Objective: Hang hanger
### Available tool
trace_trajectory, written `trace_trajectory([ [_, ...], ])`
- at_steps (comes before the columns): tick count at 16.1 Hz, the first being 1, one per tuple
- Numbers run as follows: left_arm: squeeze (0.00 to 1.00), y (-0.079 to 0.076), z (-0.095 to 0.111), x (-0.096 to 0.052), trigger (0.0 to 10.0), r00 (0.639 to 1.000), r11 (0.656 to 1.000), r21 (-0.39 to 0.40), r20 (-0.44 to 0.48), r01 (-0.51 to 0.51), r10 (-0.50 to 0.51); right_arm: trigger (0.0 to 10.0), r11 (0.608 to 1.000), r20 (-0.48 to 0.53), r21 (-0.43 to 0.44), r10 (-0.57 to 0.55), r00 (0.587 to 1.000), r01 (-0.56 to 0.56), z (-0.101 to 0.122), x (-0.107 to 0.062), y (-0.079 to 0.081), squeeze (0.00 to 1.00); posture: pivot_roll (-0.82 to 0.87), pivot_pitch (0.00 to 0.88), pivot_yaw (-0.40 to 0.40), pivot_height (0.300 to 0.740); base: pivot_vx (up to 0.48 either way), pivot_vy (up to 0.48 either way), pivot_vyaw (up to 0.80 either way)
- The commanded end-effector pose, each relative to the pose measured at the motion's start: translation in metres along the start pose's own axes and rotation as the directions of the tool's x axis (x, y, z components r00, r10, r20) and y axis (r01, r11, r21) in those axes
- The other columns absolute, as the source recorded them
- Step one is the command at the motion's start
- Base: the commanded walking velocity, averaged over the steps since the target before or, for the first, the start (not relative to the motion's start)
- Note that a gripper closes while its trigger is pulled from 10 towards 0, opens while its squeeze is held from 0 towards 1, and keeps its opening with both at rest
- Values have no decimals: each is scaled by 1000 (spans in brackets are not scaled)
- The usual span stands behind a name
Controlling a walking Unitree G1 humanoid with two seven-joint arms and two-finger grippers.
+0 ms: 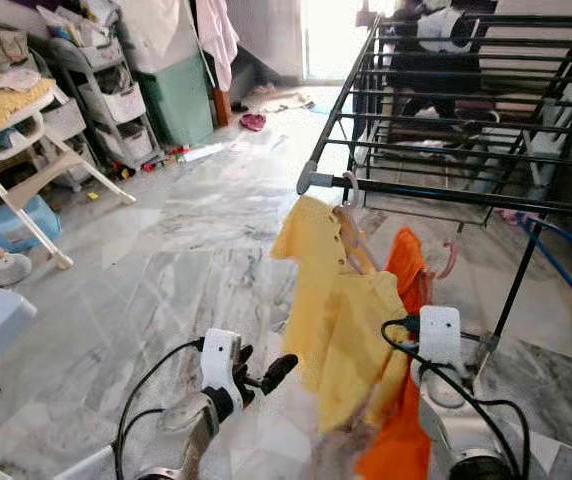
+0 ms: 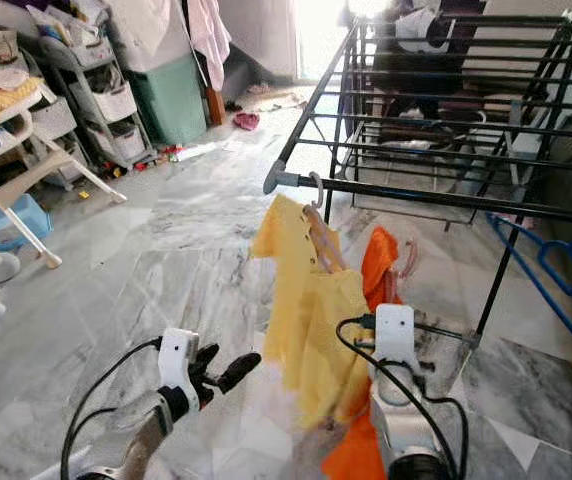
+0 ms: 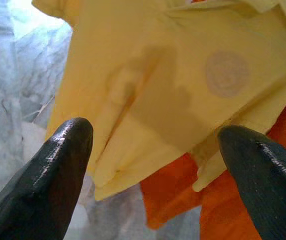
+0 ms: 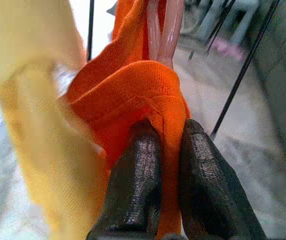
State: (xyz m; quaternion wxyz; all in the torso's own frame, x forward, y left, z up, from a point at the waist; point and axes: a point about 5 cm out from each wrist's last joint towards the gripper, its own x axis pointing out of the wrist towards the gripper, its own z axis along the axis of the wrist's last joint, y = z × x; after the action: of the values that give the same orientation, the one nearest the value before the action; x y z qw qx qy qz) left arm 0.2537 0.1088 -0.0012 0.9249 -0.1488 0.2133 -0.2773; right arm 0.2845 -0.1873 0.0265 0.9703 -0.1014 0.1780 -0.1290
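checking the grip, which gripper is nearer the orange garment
Right. The right gripper is shut on the orange garment; the left gripper is open beside the yellow shirt, apart from it.

My left gripper [image 1: 266, 378] is raised in front of me at the end of its silver arm, its two long black fingers [image 3: 58, 165] spread wide apart, closed on nothing. My right gripper [image 4: 170, 165] is pinched tight, its two black fingers pressed together on a fold of bright orange knitted cloth [image 4: 143, 95], wrist pointing forward and down.
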Motion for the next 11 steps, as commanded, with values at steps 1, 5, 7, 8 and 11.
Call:
trace_trajectory([
  [1,0,0,7,-2,10000,1000,999,29,6,30,-30,10000,1000,114,-13,-4,993,5,23,2,2,0,-116,0,93,740,0,0,0],
  [5,0,-10,15,-6,10000,995,994,50,21,97,-99,10000,997,216,-62,-25,976,39,44,2,-7,0,-112,0,97,740,0,0,0],
  [7,0,-10,13,-8,10000,995,994,53,9,98,-98,10000,996,250,-65,-40,967,58,54,4,-13,0,-112,0,100,740,0,0,0],
  [8,0,-10,13,-8,10000,995,994,51,8,98,-98,10000,997,247,-56,-41,968,56,54,5,-13,0,-112,0,100,740,0,0,0],
  [11,0,-12,11,-10,10000,995,994,46,-12,100,-99,10000,995,259,-24,-90,962,99,72,18,-32,0,-108,0,100,740,0,0,0],
])
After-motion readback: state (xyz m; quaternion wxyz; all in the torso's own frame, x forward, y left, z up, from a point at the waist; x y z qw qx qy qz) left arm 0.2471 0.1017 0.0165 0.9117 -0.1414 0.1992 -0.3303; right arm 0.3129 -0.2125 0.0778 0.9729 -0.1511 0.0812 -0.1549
